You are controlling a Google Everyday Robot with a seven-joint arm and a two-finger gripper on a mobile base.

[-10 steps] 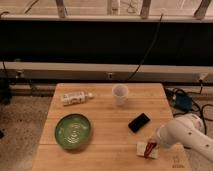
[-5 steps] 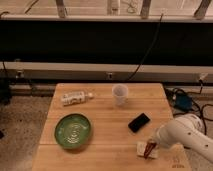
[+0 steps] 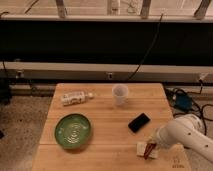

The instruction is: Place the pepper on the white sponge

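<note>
wooden table (image 3: 107, 107) | speckled floor (image 3: 20, 131) | dark wall panel (image 3: 90, 45) | gripper (image 3: 150, 148) over table's front-right

Worktop (image 3: 107, 115): pale wood, rectangular, seen from above and in front.

1. Green plate (image 3: 73, 131), round, at 8 o'clock from the worktop's centre.
2. Clear bottle (image 3: 75, 98), lying on its side, at 10 o'clock, cap end pointing toward the middle.
3. White cup (image 3: 119, 94), upright, at 12 o'clock.
4. Black flat object (image 3: 139, 122), set diagonally, at 4 o'clock.
5. White sponge (image 3: 142, 148), near the front edge at 5 o'clock.
6. Pepper (image 3: 149, 150), red, slim, tilted, over the sponge.
7. Gripper (image 3: 152, 145), directly at the pepper, on a white arm (image 3: 185, 135) entering from 4 o'clock.
</note>
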